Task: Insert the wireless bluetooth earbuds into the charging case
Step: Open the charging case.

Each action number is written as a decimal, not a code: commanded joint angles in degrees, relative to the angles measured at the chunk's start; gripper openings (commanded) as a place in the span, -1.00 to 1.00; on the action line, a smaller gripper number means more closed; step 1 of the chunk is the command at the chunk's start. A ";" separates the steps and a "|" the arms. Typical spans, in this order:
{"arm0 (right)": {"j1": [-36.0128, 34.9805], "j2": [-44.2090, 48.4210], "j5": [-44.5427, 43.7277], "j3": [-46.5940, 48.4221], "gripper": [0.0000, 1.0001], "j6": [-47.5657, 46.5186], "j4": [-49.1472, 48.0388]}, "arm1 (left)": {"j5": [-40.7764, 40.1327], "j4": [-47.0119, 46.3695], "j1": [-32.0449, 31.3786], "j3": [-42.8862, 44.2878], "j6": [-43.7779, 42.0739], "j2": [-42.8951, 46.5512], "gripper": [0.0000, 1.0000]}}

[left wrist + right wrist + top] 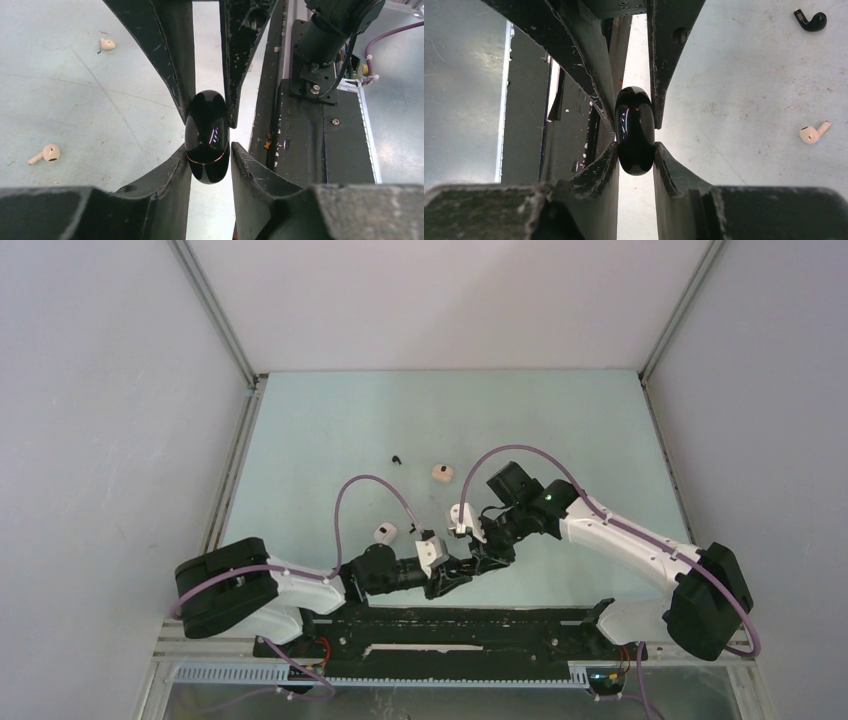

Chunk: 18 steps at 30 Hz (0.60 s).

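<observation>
Evidently the left claw [207, 155] and the right claw [635, 150] both pinch the shut black case [207, 120] from opposite ends, probably to open its lid, while the earbuds [813, 133] lie loose on the desk [749, 75].

The charging case [207, 135] at the tips of my left claw [211, 149] is glossy black, with a thin coppery line round it and small violet glints. My fingers [594, 172] are black, scuffed with pale flecks. To the left of that claw lies a beige-pink earbud [47, 152]. To the left of my right claw [635, 146], farther out, is a black earbud [811, 21]. The table [330, 430] is pale mint, my cable [375, 485] purple.
</observation>
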<state>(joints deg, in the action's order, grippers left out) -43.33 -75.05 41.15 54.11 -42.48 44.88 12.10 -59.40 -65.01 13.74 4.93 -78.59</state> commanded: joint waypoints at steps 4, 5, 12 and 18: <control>-0.27 0.43 -0.66 0.79 -0.92 -0.68 -1.42 | -2.67 -0.64 -0.49 1.73 -1.58 -0.52 -0.17; -0.29 0.37 -0.77 0.77 -0.92 -0.74 -1.39 | -2.77 -0.63 -0.47 1.72 -1.59 -0.48 -0.17; -0.29 -0.14 -1.06 0.74 -0.90 -0.78 -1.38 | -2.24 -0.90 -0.47 1.59 -1.59 -0.61 -0.37; -0.31 -0.08 -0.89 0.81 -0.81 -0.43 -1.60 | -1.00 -2.39 -0.47 1.56 -1.59 -1.85 -0.92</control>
<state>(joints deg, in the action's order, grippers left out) -43.40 -75.07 39.57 54.11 -43.13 44.47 10.70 -59.13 -65.14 13.74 4.56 -79.29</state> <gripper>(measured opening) 0.280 0.293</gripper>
